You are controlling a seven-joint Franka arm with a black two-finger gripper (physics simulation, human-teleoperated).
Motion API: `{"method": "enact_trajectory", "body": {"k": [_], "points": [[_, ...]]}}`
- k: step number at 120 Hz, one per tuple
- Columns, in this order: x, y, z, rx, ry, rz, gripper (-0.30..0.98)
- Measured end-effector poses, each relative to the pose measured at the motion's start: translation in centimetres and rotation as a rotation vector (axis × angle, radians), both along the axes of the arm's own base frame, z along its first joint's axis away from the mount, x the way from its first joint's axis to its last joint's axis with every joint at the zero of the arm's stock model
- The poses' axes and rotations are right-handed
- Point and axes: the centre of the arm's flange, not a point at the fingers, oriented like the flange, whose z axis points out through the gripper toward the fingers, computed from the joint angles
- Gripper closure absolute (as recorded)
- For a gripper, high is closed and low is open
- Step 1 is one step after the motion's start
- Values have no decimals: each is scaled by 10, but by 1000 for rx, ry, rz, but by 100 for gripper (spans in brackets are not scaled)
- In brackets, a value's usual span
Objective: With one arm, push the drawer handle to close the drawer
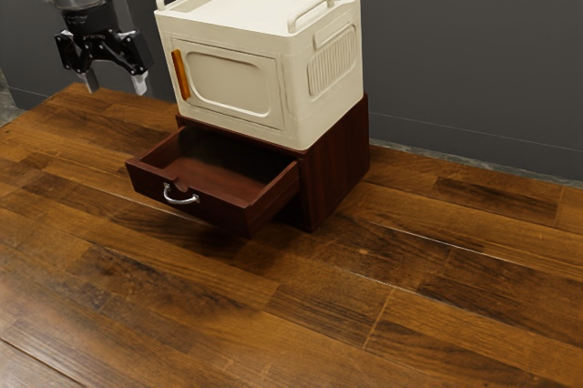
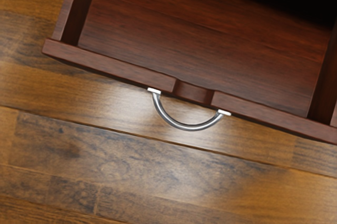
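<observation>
My gripper [image 1: 116, 86] hangs in the air at the exterior view's upper left, its two fingers spread apart with nothing between them. Lower down and toward the exterior view's right, a dark red-brown drawer [image 1: 219, 174] juts well out of its wooden cabinet [image 1: 337, 165]. A curved silver handle [image 1: 180, 198] is fixed to the drawer's front, apart from the gripper. In the wrist view the handle [image 2: 188, 126] arcs out from the front panel [image 2: 110, 67], beside a small notch in its top edge. The drawer's bare floor [image 2: 200, 40] can be seen there.
A cream storage box [image 1: 264, 69] with two top rails and an orange latch [image 1: 180, 75] stands on the cabinet, close beside the gripper on the exterior view's right. Wooden planks [image 1: 301, 315] surround the cabinet. A dark grey wall [image 1: 465, 51] rises behind.
</observation>
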Motion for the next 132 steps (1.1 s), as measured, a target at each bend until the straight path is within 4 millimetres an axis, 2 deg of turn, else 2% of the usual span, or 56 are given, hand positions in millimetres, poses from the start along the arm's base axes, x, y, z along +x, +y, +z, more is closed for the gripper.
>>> {"method": "enact_trajectory", "body": {"k": [9,15,27,38,45,54,68,90,110,132], "points": [[-1,0,-2,-1,5,4,0],[-10,-1,-18,-7,30,7,0],[-46,-5,-73,-23,99,12,0],[-83,5,-118,-41,130,39,0],[-93,10,-145,-32,137,41,3],[-90,15,-176,-14,145,32,12],[-76,18,-208,13,131,7,21],[-52,20,-238,38,83,-37,33],[-35,17,-251,53,32,-80,40],[-10,-1,-250,55,-25,-134,47]]}}
